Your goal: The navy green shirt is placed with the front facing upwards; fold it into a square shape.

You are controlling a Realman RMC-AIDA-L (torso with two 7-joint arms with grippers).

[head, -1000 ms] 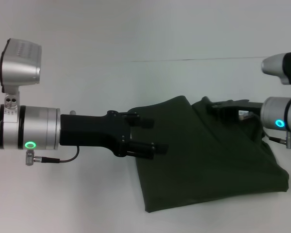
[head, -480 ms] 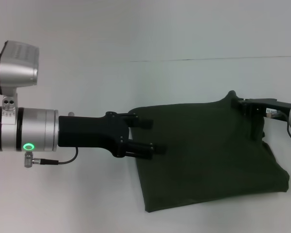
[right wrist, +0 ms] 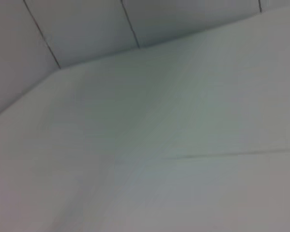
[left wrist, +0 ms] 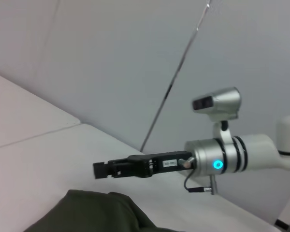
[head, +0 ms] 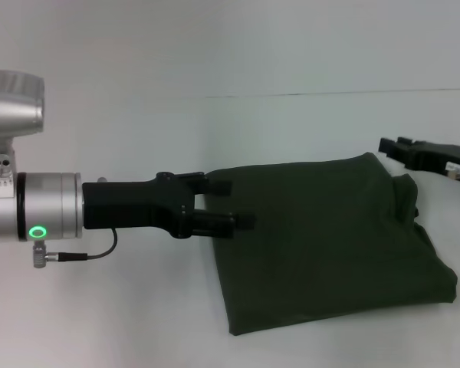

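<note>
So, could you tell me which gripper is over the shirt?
The left gripper; its fingers overlap the navy green shirt. The right gripper sits beyond its far corner.

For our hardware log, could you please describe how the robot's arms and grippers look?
The left gripper is matte black with two prongs, on a silver cylindrical wrist with black bands, a glowing green ring and a thin black cable. The right gripper is black too; its wrist ring glows blue.

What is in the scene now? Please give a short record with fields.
shirt: navy green shirt lies folded into a rough rectangle on the white table, plain side up
left hand: left hand open, at the shirt's left edge
right hand: right hand beside the shirt's far right corner, not holding it
</note>
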